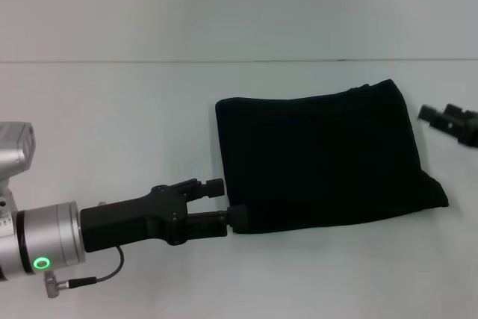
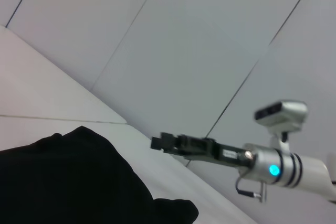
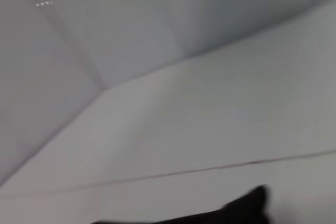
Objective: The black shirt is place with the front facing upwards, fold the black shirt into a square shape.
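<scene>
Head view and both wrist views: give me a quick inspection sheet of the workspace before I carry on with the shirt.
Surface: white table, bare around the cloth.
Job's things: the black shirt lies folded into a compact, roughly rectangular bundle, right of centre; no lettering or label shows.
Clutter: nothing seen.
Grippers: the left gripper is level with the table at the bundle's near left corner, both fingers well above the hem, jaws apart. The right gripper is off the cloth at the right edge, partly cut off; also seen in the left wrist view.
Cables: a thin black cable loops under the left wrist.
Surroundings: plain pale wall panels behind the table.
</scene>
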